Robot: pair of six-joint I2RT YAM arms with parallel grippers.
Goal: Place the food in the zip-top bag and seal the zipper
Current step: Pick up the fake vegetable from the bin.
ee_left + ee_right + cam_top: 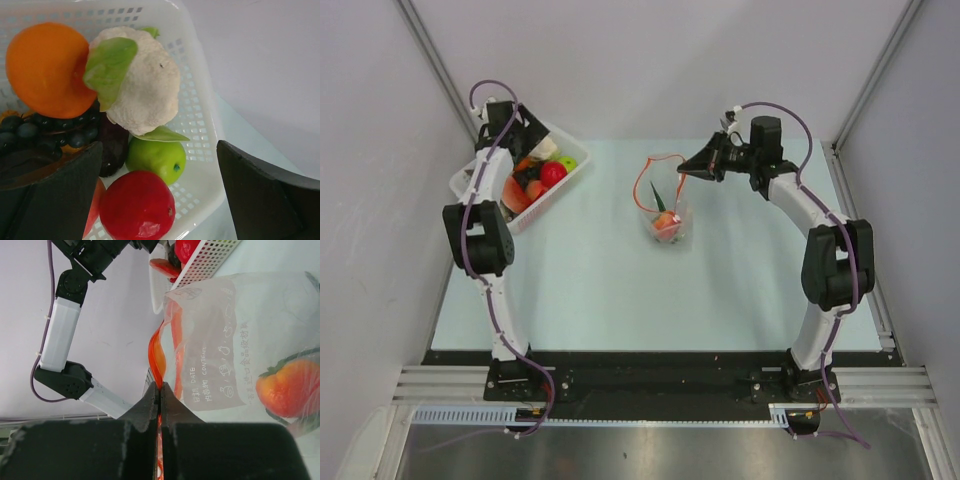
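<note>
The white basket [576,166] at the table's far left holds a cauliflower [150,90], an orange [44,70], a red tomato [137,206] and a green apple [157,158]. The clear, crinkly zip-top bag [225,350] sits mid-table with its mouth gaping and an orange-red toy fruit [285,390] inside. Its red-orange zipper [155,352] curves along the mouth. The right gripper [160,390] is clamped on that strip. The left gripper [159,165] hangs spread wide over the basket, holding nothing.

Hidden between right fingers [145,407]: zipper [155,355] end; basket [200,110] cut off
</note>
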